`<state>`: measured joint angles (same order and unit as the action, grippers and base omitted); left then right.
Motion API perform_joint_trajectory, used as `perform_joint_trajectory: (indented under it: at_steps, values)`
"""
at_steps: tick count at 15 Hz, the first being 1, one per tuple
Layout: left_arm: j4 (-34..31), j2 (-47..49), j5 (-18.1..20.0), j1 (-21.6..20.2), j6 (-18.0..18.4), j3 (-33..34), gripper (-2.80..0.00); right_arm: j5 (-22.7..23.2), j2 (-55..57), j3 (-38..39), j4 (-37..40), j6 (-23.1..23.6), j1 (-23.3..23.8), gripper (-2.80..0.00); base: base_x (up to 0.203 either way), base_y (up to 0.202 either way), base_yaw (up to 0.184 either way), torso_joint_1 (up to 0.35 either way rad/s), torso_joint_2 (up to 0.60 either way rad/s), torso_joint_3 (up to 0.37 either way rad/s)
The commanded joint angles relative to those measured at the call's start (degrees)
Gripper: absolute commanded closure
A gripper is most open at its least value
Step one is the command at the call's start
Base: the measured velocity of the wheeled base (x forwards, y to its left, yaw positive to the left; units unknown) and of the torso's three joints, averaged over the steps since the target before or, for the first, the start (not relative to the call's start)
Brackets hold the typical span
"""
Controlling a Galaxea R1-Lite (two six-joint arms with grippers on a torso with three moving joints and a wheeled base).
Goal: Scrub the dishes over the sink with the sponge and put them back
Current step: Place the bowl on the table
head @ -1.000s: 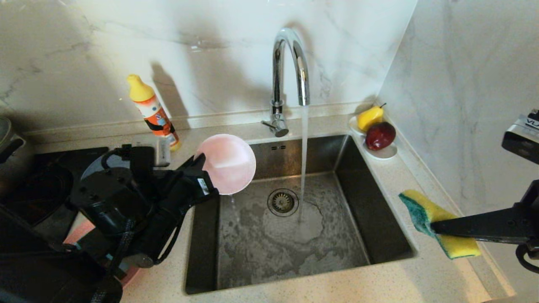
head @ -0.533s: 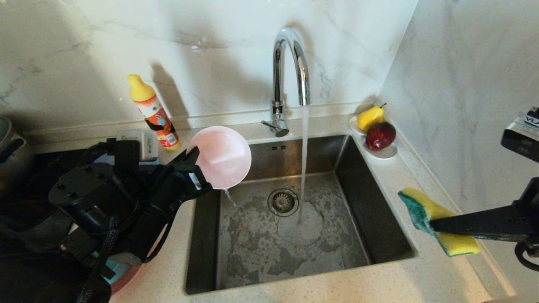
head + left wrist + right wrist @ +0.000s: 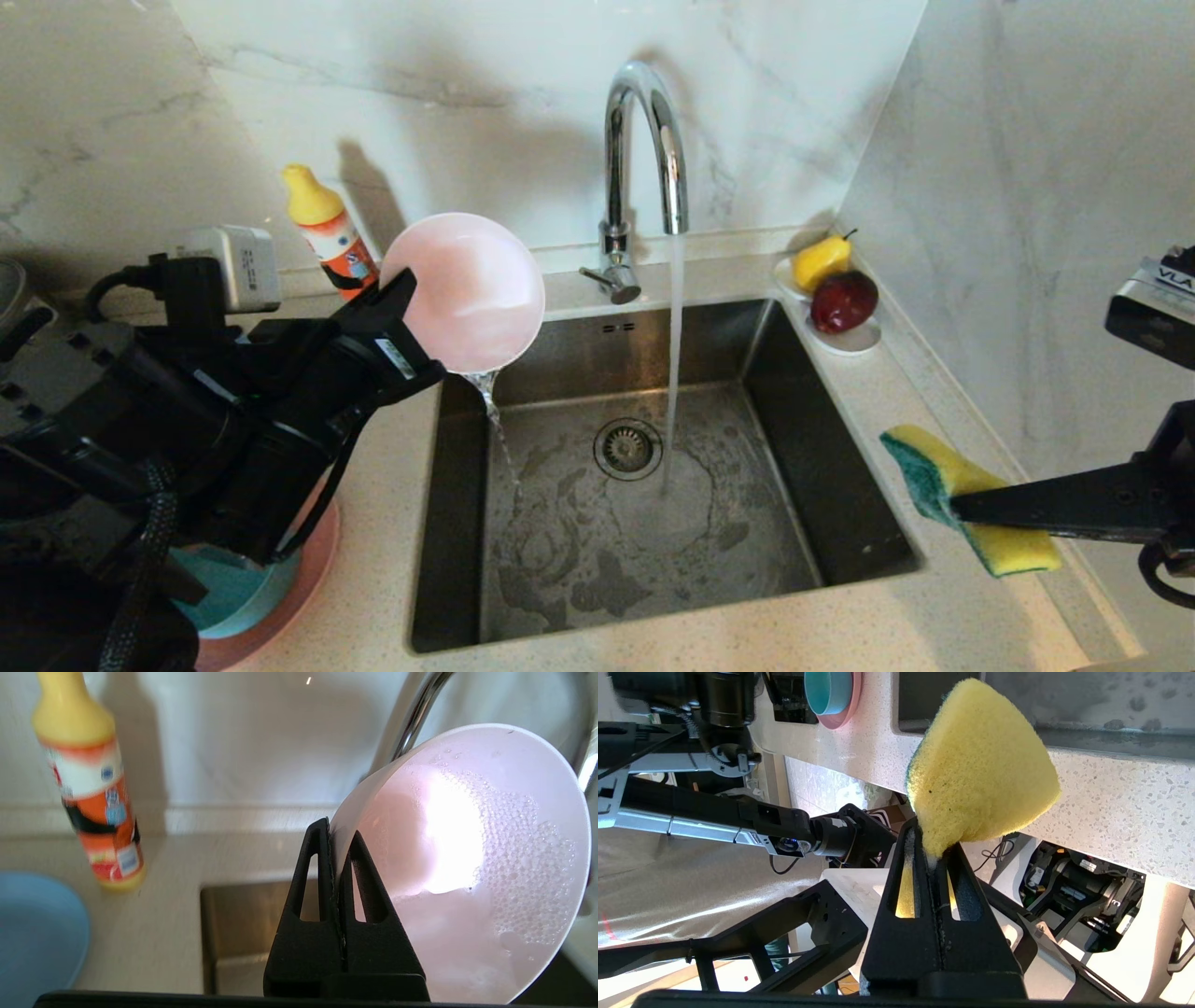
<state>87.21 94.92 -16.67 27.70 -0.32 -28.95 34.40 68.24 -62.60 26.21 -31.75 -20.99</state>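
My left gripper (image 3: 408, 291) (image 3: 337, 833) is shut on the rim of the pale pink bowl (image 3: 467, 289) (image 3: 467, 858). It holds the bowl tilted above the back left corner of the sink (image 3: 812, 420). Bubbly water sits in the bowl, and a thin stream spills from its lower edge into the basin. At the sink's right edge my right gripper (image 3: 962, 509) (image 3: 933, 837) is shut on the bent yellow and green sponge (image 3: 938, 467) (image 3: 980, 765), apart from the bowl. A teal bowl (image 3: 229, 597) (image 3: 826, 690) rests on the pink plate (image 3: 313, 560) at the front left. A blue plate (image 3: 32, 933) lies left of the sink.
The chrome faucet (image 3: 644, 140) runs a stream of water beside the drain strainer (image 3: 625, 448). An orange and yellow detergent bottle (image 3: 327, 233) (image 3: 88, 788) stands against the back wall. A white dish (image 3: 854, 338) with a pear and a red apple sits at the back right corner.
My left gripper has lifted the pink bowl up and a little to the left, and water now pours from its lower rim. The right arm and sponge have kept still.
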Motion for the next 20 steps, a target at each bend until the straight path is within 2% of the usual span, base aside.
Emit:
perform_joint_trajectory:
  at_steps: [1,3,6,9,12,13,16,20]
  values:
    - [0.5,-1.0,0.7,0.0,0.3,-1.5,0.00,0.3,0.3,-0.3,0.2,-0.2,0.0,0.00,0.000,0.000,0.000,0.000,0.00,0.000]
    - [0.5,-0.8,1.6,0.0,2.8,-1.7,0.00,0.3,0.4,-0.1,0.2,-0.2,0.0,0.00,0.000,0.000,0.000,0.000,0.00,0.000]
    - [0.5,-1.0,3.4,0.0,4.0,-2.3,0.00,0.4,0.8,-0.2,0.1,-0.2,0.0,0.00,0.000,0.000,0.000,0.000,0.00,0.000]
    - [0.5,-1.8,5.3,-0.1,7.6,-3.7,0.00,0.4,1.0,0.0,-0.8,-0.2,0.0,0.00,0.000,0.000,0.000,0.000,0.00,0.000]
    - [0.5,-1.8,5.7,-0.5,8.7,-4.2,0.00,0.8,1.2,0.7,-2.7,-0.2,0.0,0.00,0.000,0.000,0.000,0.000,0.00,0.000]
    - [0.5,-2.5,5.8,-0.5,10.5,-4.9,0.00,1.0,1.1,0.7,-2.7,-0.2,0.0,0.00,0.000,0.000,0.000,0.000,0.00,0.000]
    - [0.5,-4.0,6.8,-0.5,12.5,-5.6,0.00,1.1,1.1,0.8,-2.8,-0.2,0.0,0.00,0.000,0.000,0.000,0.000,0.00,0.000]
    - [0.5,-4.2,6.8,-0.5,12.5,-5.5,0.00,1.1,1.2,0.9,-2.7,-0.2,0.0,0.00,0.000,0.000,0.000,0.000,0.00,0.000]
